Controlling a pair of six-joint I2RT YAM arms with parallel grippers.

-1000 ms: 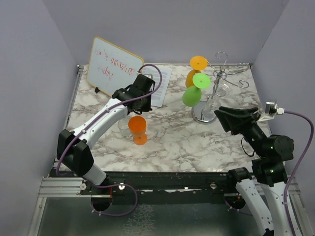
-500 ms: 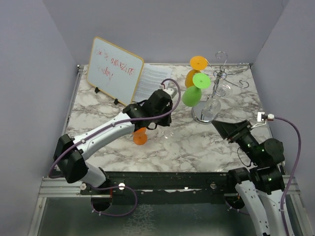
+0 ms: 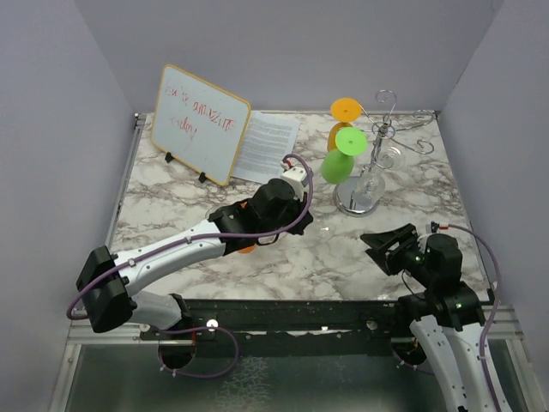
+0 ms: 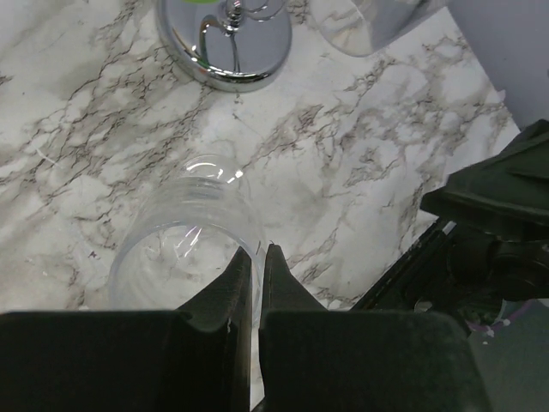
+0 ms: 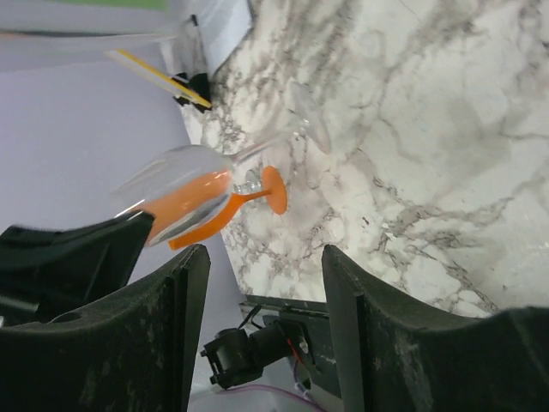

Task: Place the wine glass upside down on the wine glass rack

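A clear wine glass (image 4: pixel 176 245) is pinched at its rim, with my left gripper (image 4: pixel 257 251) shut on the wall, one finger inside the bowl and one outside. In the right wrist view this wine glass (image 5: pixel 176 176) lies tilted on its side, its stem and foot pointing toward the table's middle. The chrome wine glass rack (image 3: pixel 357 201) stands at the back right, its disc base (image 4: pixel 225 41) just beyond the held glass. My right gripper (image 3: pixel 383 247) hangs open near the front right, empty, its fingers (image 5: pixel 184 283) apart.
On the rack hang an orange glass (image 3: pixel 345 116), a green glass (image 3: pixel 341 159) and a clear one (image 3: pixel 390 159). Another orange glass (image 5: pixel 219 210) stands under my left arm. A whiteboard (image 3: pixel 199 124) and a paper sheet (image 3: pixel 268 137) are at the back left.
My left arm has swung from the back left toward the table's middle and the rack, carrying the clear glass. My right arm has come down lower over the table's right side, its jaws a little wider.
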